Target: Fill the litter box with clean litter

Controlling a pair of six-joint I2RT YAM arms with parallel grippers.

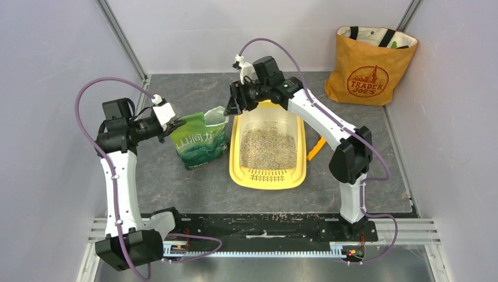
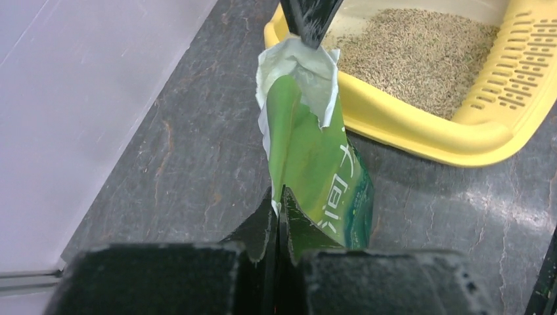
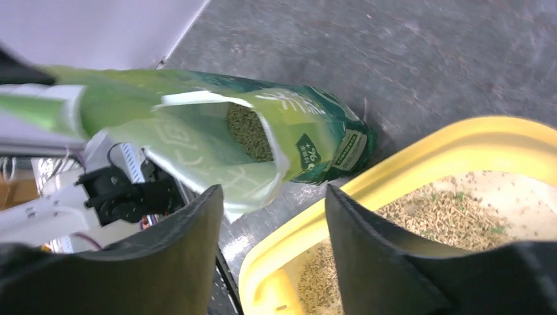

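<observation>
Litter box (image 1: 267, 179) is set mid-tabletop (image 1: 194, 188), grate end twd near edge, w/ clean litter (image 1: 269, 147) spread inside. Green bag (image 1: 198, 144) is stood just beside it on left-edge side, mouth open. Bag's top edge is pinched in left hand (image 2: 279, 207), closed tight. Right hand (image 3: 272, 193) is held wide, nothing btwn fingers, by bag mouth at box's far end.
</observation>
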